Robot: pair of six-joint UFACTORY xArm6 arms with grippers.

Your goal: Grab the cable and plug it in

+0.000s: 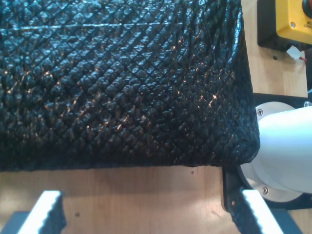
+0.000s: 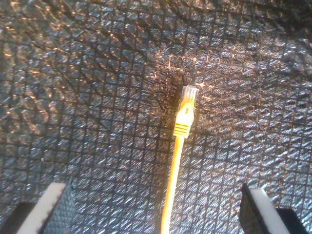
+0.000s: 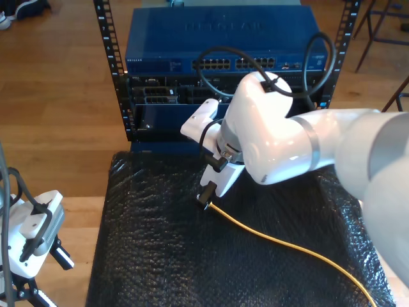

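In the exterior view, my first gripper (image 3: 61, 256) hangs off the black mat's (image 3: 160, 256) left edge over bare wood table top, jaws spread wide and holding nothing. Mid-mat, my second gripper (image 2: 156, 204) hovers wide open over the plug (image 2: 188, 93) of the one yellow cable (image 3: 287, 246), which trails rightward across open mat.

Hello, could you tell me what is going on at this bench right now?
My second gripper hangs open over the cable, which lies on the black textured mat with its clear plug between the fingers but not yet gripped. In the exterior view that arm stands in front of the blue network switch in the rack. My first gripper is open too, at the mat's edge over the wooden surface, holding nothing. The cable is not plugged in.
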